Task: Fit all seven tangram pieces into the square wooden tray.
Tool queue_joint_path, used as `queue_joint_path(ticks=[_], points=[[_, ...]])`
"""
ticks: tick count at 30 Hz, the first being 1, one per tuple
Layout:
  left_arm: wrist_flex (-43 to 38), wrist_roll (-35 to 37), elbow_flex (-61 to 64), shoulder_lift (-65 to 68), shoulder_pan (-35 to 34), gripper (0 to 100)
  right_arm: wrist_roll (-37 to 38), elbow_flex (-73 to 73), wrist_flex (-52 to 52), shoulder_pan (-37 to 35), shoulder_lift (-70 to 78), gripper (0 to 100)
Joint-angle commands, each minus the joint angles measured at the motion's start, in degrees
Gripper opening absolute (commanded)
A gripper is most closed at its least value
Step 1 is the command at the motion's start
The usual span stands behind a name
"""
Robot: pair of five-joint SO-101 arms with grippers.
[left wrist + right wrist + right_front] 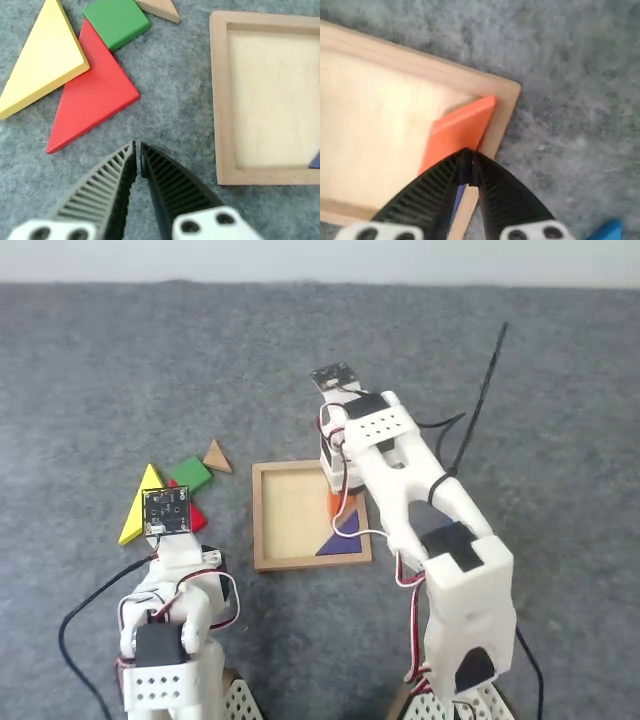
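Right gripper (468,159): pinched shut on nothing, tips at near edge of orange piece (462,127), likely nudging it flush into tray (420,60) corner just ahead. Left gripper (137,148): likewise closed, empty; red triangle (92,95) just beyond tips, probably next pick.

Left arm (165,640): folded up short by the near edge of the table (90,370), on the left side.
Left gripper (137,146): points down, fingers pressed together.
Right arm (440,540): stretched out long from the near edge to the middle of the table.
Right gripper (469,159): points down, fingers pressed together.
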Motion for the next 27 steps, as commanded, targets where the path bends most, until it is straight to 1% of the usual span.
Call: queue_joint_path(ticks=[1,6,10,13,17,19,23,27], points=[[-0.09,0.26,-0.84,-1.23,0.00,2,0.70,-3.52,-1.01,-1.71,0.75,0.9],[-0.09,0.26,-0.84,-1.23,0.00,2,0.70,-5.45,4.88,-0.13,-3.65,0.9],[-0.09,0.26,-0.84,-1.23,0.00,2,0.62,-5.10,6.99,0.57,-8.84,0.9],[-0.09,0.26,-0.84,-1.23,0.00,2,0.35,-5.10,4.18,-1.10,-9.54,0.9],[-0.09,0.26,-0.84,-1.23,0.00,2,0.35,-2.02,-6.29,-4.18,-7.16,0.9],[-0.09,0.26,-0.84,-1.23,0.00,2,0.62,-0.97,-8.84,-5.41,-5.41,0.9],[-0.09,0.26,-0.84,-1.23,0.00,2,0.79,-0.79,-8.92,-5.58,-2.59,0.9],[-0.09,0.26,-0.84,-1.23,0.00,2,0.79,-0.79,-3.38,-3.30,-2.42,0.9]])
